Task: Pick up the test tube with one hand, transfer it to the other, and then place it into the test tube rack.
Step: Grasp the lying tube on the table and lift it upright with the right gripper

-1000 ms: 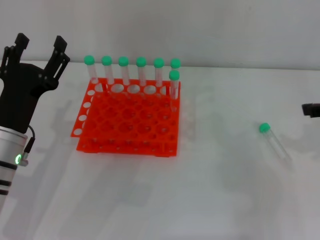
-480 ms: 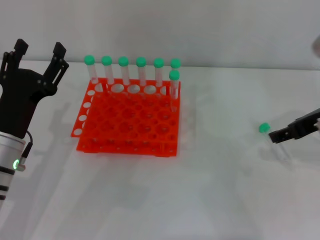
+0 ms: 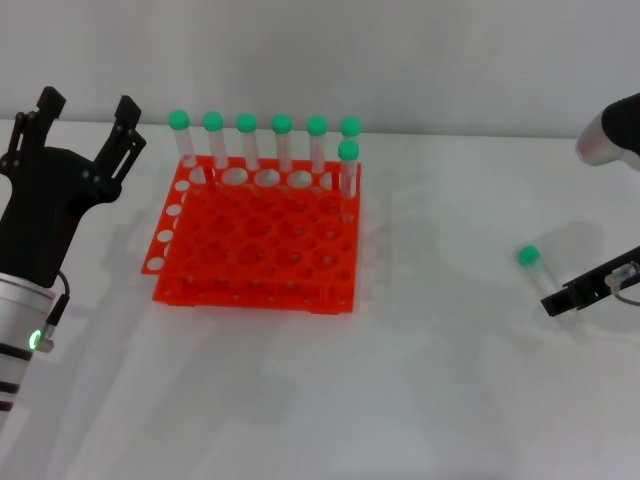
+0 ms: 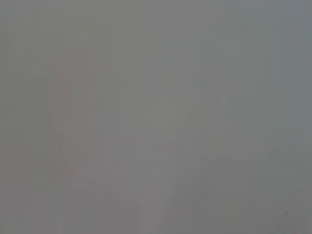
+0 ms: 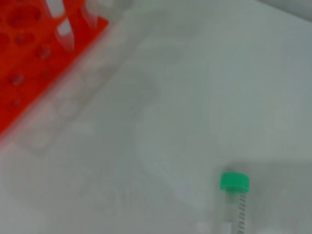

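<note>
The test tube [image 3: 535, 264] lies flat on the white table at the right, its green cap pointing toward the rack; the right wrist view shows the test tube [image 5: 234, 195] close below the camera. My right gripper [image 3: 560, 299] reaches in from the right edge, its black tip over the tube's clear far end. At the far left my left gripper [image 3: 84, 108] is raised beside the test tube rack [image 3: 255, 240], open and holding nothing. The left wrist view is a blank grey.
Several green-capped tubes [image 3: 265, 135] stand in the rack's back row and right rear corner. A corner of the rack [image 5: 29, 63] shows in the right wrist view. A silver part of the right arm [image 3: 610, 130] hangs at the upper right.
My right gripper came in from the right edge toward the lying tube, then dropped lower over its clear end. The tube has not moved. The left gripper shifted only slightly.
</note>
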`<action>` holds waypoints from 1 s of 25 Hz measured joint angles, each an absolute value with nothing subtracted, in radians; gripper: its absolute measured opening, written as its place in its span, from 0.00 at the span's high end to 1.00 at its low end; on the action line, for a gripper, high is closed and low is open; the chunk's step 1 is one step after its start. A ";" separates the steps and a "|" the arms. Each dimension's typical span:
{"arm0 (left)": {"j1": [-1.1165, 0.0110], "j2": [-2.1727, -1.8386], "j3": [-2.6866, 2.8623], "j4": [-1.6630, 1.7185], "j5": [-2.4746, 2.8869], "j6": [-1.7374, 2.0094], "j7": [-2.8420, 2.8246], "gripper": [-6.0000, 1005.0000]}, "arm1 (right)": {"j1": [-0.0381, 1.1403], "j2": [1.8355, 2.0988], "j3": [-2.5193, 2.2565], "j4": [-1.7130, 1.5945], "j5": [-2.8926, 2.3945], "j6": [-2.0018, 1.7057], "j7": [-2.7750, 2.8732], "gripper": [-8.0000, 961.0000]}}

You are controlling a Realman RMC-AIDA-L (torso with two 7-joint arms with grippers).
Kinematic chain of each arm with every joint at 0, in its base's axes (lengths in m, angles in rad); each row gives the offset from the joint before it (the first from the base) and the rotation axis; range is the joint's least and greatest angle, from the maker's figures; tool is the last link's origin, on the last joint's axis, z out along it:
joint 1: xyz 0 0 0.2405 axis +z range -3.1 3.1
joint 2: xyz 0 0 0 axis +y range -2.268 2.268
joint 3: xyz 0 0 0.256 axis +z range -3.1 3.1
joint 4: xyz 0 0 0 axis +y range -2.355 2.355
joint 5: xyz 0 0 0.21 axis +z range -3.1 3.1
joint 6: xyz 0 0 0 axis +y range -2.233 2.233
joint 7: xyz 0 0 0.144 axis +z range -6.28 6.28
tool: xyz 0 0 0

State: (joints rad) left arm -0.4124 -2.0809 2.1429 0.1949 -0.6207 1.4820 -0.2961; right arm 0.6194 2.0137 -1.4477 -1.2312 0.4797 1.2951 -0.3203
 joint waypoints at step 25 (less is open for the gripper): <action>-0.417 -2.082 2.143 0.203 -0.620 1.483 -0.302 0.16 | 0.679 2.012 -1.465 -1.113 0.400 1.278 -0.346 0.58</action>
State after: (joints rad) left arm -0.4170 -2.0815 2.1429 0.2027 -0.6198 1.4834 -0.3017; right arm 0.6793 2.0121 -1.4652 -1.1130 0.3998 1.2779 -0.3456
